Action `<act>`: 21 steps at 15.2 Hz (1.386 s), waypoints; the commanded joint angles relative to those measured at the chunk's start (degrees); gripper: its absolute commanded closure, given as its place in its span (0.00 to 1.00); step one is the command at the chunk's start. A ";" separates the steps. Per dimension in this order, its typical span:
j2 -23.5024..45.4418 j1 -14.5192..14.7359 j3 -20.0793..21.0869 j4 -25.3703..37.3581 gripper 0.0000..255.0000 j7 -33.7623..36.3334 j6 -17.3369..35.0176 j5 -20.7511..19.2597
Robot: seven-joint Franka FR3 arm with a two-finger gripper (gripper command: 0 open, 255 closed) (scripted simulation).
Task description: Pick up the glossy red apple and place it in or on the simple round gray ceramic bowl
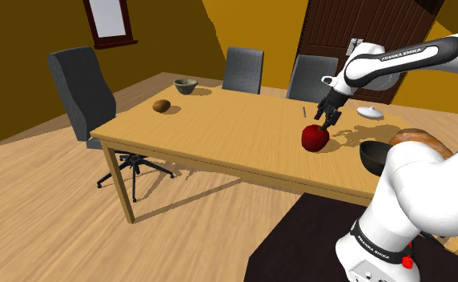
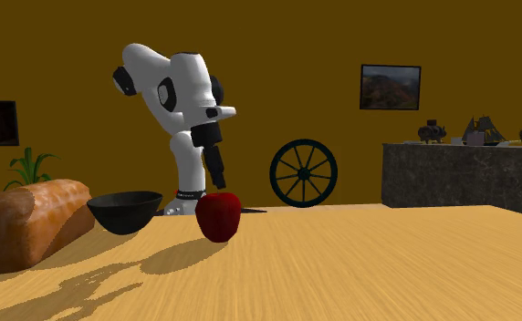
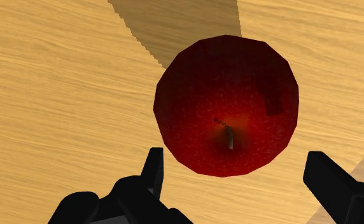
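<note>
apple (image 1: 315, 138) is sitting on the table (image 1: 219, 136) in the shoulder view, fingers (image 1: 324, 122) hovering just above. in the second exterior view it is resting upright. in the wrist view the fingers are gaping wide, gripping nothing.

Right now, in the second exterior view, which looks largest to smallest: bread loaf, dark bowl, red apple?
1. bread loaf, though it lies nearest the camera.
2. dark bowl.
3. red apple, narrower than the bowl yet taller; these two are close, so their order is unsure.
</note>
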 commanded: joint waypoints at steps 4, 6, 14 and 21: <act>0.00 0.00 0.00 0.00 1.00 0.00 0.00 0.00; 0.00 0.00 0.00 0.00 1.00 0.00 0.00 0.00; -1.36 -1.12 2.63 1.69 1.00 0.47 -3.38 0.51; -3.18 -2.30 6.53 5.08 1.00 1.12 -9.07 1.64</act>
